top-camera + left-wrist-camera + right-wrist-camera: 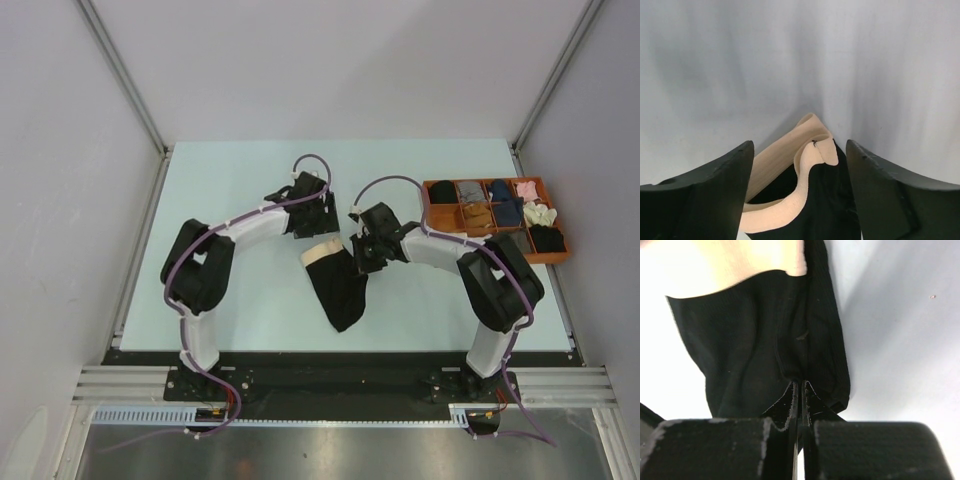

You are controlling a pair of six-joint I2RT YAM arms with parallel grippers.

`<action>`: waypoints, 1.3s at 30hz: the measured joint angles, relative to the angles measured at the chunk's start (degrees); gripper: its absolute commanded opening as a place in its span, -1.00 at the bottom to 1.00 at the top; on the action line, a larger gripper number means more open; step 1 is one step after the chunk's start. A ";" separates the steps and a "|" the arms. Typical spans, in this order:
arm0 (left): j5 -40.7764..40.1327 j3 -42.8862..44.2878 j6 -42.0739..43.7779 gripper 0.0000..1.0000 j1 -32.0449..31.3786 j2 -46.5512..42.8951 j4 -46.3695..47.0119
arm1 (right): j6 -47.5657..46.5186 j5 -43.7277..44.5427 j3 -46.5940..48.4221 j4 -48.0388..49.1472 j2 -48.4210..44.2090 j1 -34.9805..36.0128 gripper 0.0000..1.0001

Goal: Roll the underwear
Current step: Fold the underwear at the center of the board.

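an orange compartment tray point(428, 214) sits near the far right edge of the pale table point(230, 170).

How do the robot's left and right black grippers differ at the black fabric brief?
The left gripper is open; the right gripper is shut. The left gripper frames the beige waistband unpinched; the right gripper pinches the body of the black fabric brief. Both are at the same brief.

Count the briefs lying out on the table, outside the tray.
1: the black brief at mid-table, pinched by the right claw. Fabrics in the tray may include more.
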 measured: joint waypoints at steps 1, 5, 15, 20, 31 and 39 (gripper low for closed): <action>-0.44 0.22 0.17 0.68 0.09 -0.24 -0.07 | 0.00 0.02 -0.07 0.00 0.31 -0.04 -1.00; -2.08 -0.22 0.66 0.65 0.28 -2.54 -0.74 | 0.09 0.20 -0.15 -0.02 1.46 -0.15 -1.00; -2.89 -16.50 -0.11 0.57 0.50 -14.36 2.29 | 0.61 0.20 -0.15 0.17 1.62 -0.31 -1.00; -2.25 -20.26 -1.01 0.55 0.63 -14.43 3.19 | 0.68 -0.02 -0.15 0.31 1.62 -0.46 -1.00; -2.82 -22.16 -2.73 0.22 0.85 -14.43 5.33 | 1.29 -0.24 -0.15 1.33 1.07 -1.36 -1.00; -3.23 -24.22 -3.45 0.21 1.29 -14.43 6.38 | 1.68 -0.63 0.20 2.14 0.94 -1.79 -1.00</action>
